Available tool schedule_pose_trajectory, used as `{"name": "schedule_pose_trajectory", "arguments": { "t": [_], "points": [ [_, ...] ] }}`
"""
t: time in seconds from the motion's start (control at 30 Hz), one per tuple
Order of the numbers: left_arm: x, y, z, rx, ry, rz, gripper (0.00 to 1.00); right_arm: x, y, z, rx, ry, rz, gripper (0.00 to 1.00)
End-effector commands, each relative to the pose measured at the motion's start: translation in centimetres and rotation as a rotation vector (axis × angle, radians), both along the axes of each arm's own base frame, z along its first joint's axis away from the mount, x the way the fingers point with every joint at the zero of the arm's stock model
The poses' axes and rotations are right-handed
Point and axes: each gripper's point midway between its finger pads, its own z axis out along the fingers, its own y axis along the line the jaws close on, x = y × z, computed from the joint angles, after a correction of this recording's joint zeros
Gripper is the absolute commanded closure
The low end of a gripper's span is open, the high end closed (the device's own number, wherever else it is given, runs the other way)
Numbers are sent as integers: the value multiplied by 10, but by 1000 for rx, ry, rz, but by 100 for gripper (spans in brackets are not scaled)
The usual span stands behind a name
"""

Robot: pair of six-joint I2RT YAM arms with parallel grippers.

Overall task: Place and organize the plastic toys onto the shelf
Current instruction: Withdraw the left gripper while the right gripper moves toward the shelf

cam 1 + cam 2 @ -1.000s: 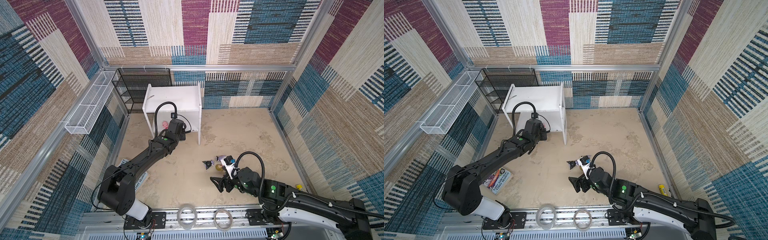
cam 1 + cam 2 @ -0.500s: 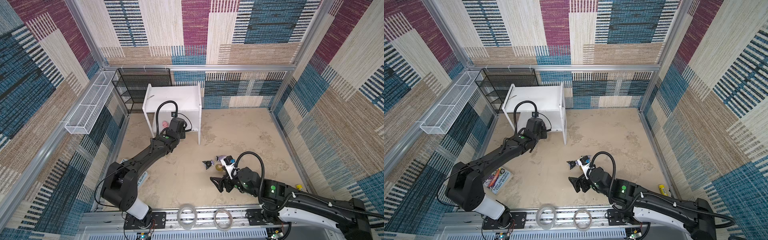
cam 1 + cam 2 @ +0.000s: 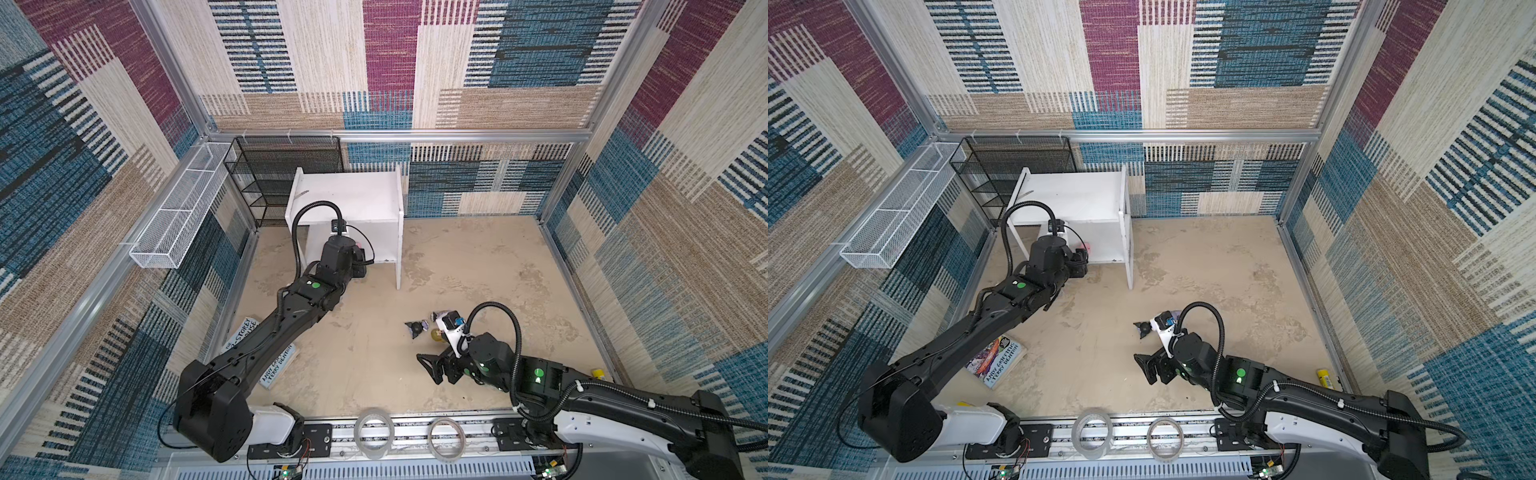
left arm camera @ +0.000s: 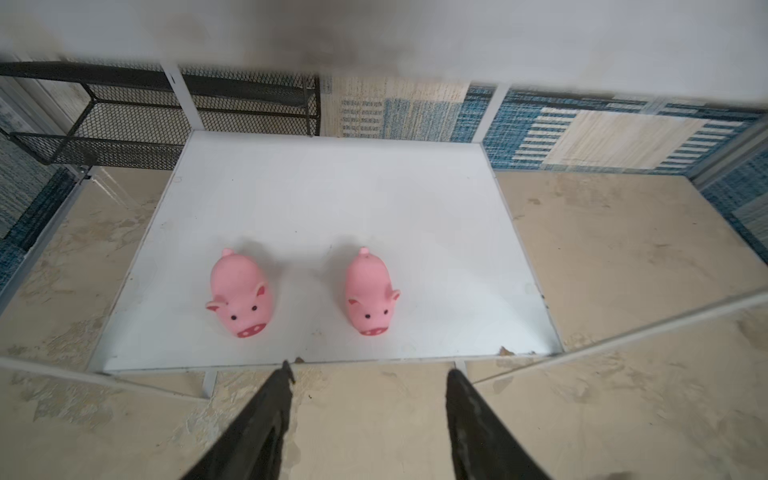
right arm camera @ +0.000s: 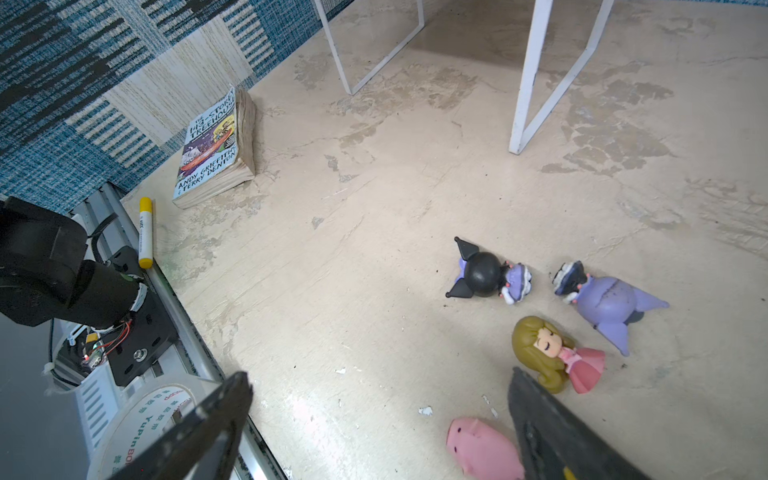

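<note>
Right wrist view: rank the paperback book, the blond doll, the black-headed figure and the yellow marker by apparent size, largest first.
1. paperback book
2. blond doll and black-headed figure: nearly alike; the doll lies closer to the camera, so left unranked
3. yellow marker, long but thin

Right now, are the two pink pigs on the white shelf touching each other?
Apart. The left wrist view shows one pink pig and the second pink pig on the shelf with bare white board between them.
</note>
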Motion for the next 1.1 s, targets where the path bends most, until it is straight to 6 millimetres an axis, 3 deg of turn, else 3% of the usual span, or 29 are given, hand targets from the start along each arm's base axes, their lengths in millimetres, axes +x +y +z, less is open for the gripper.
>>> {"name": "schedule_pose_trajectory", "arguments": {
  "t": [0.0, 0.1, 0.2, 0.33, 0.5, 0.73, 0.9, 1.07],
  "points": [
    [-15, 0, 12, -3, -2, -54, 35, 5, 12, 14, 43, -36, 13, 3],
    [-31, 11, 24, 3, -3, -59, 28, 12, 26, 21, 44, -55, 19, 7],
    [-46, 30, 29, -3, 33, -39, 22, 25, 48, 31, 41, -78, 28, 21],
    [-69, 57, 26, -28, 93, 3, 15, 50, 85, 50, 43, -143, 26, 32],
    [-99, 96, 13, -28, 134, 85, 10, 93, 123, 58, 28, -209, -60, 44],
    [-130, 130, -10, -67, 152, 140, 5, 143, 173, 62, 38, -280, -141, 44],
    [-140, 136, -13, -81, 153, 141, 3, 168, 189, 71, 71, -348, -193, 42],
    [-142, 128, -9, -69, 128, 116, 1, 191, 197, 69, 66, -364, -237, 42]
  ]
}}
